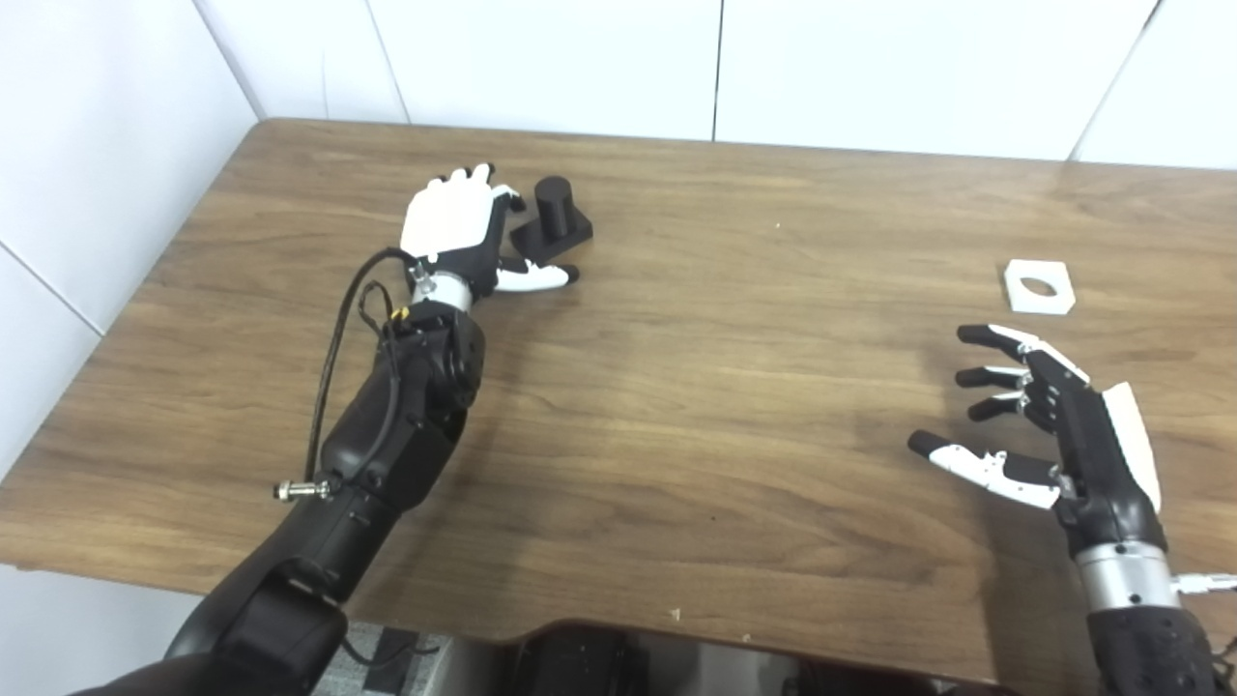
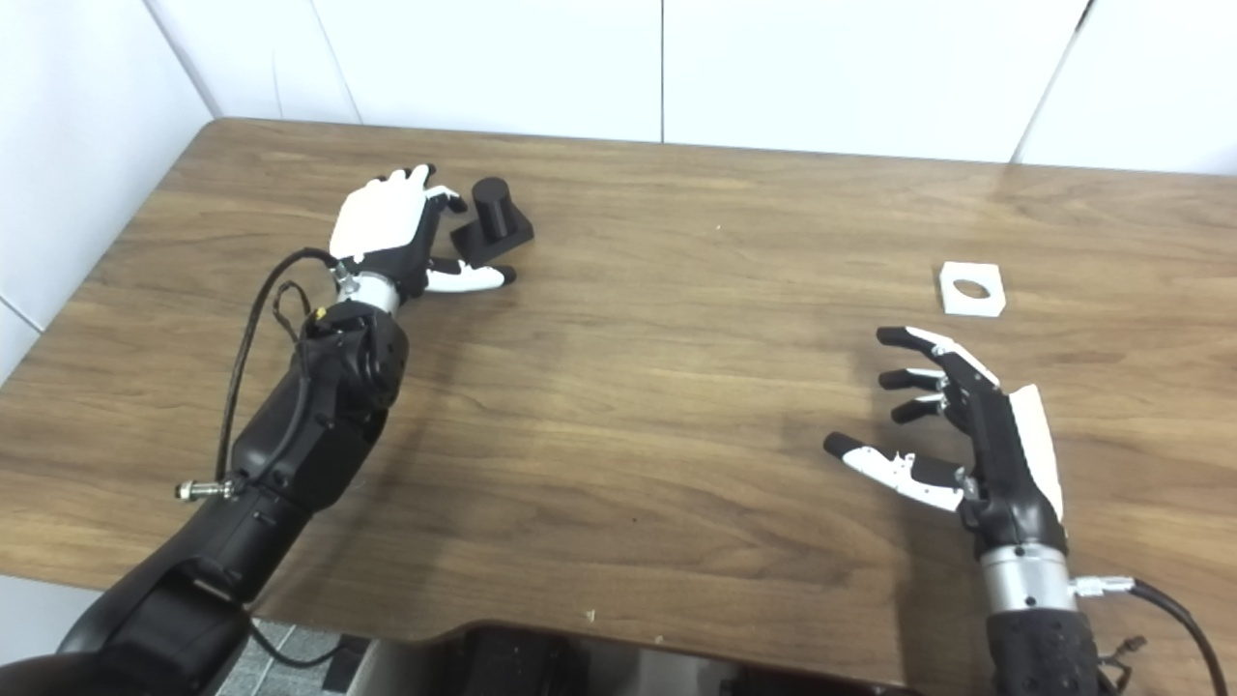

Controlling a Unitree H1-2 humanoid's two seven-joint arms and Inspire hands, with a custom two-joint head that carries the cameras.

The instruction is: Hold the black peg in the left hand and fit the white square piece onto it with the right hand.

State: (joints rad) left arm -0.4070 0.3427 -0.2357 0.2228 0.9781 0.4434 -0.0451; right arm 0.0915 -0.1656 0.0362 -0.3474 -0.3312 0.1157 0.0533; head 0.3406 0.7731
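Right hand (image 1: 1053, 425) up front, low on the right side of the bench (image 1: 696, 406), fingers spread wide, thumb out, palm turned inward, nothing in it. Just beyond those fingertips, near but clear of them, lies the white square piece (image 1: 1039, 286), flat on the wood with its round hole facing up, untouched by the look of it. Over on the far left, the left hand (image 1: 462, 232) has reached the black peg (image 1: 554, 222), a short cylinder standing upright on a square base. Fingers curl at the peg's left side, thumb stretched along the near edge of the base, so the hand cups around it, yet the base appears to sit on the bench and I cannot tell if the grip is closed. My read: early going, the peg grasp just forming, the white piece not picked up, the fitting all left to do. No brands, labels or writing readable anywhere.
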